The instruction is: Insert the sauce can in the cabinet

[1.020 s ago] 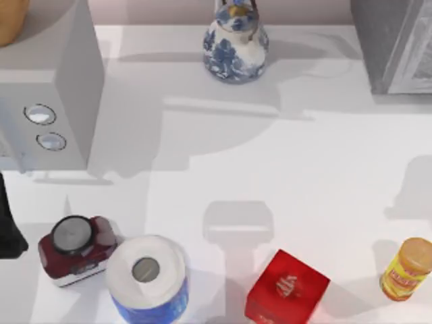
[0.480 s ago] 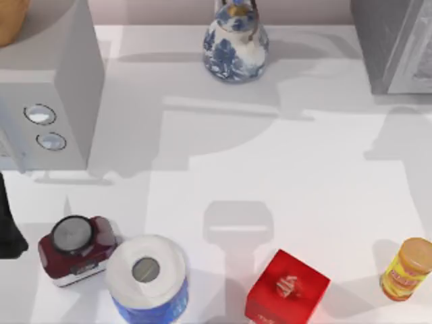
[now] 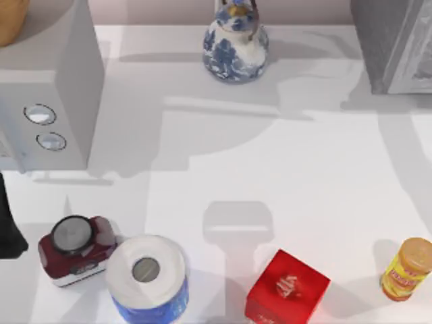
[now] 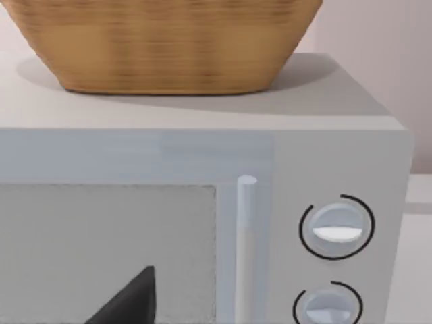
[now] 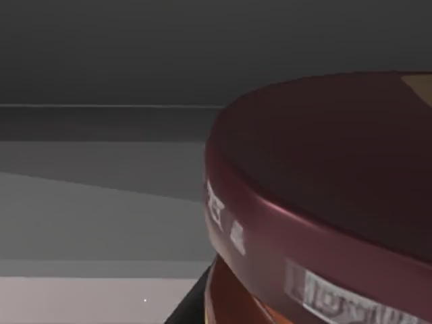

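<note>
**Lighting and Picture Quality**

Top view: bright, even light. The table [image 3: 304, 202] carries soft grey shadows; a broad band falls along its right edge. The red box [image 3: 287, 289] casts a red glow on the table.

Right wrist view: dim. The sauce can [image 5: 324, 202] fills the foreground, blurred.

Left wrist view: evenly lit, slightly soft.

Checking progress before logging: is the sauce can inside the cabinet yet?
Cannot tell for sure. The right wrist view shows the sauce can close up against dark grey surfaces, perhaps the cabinet interior.
</note>
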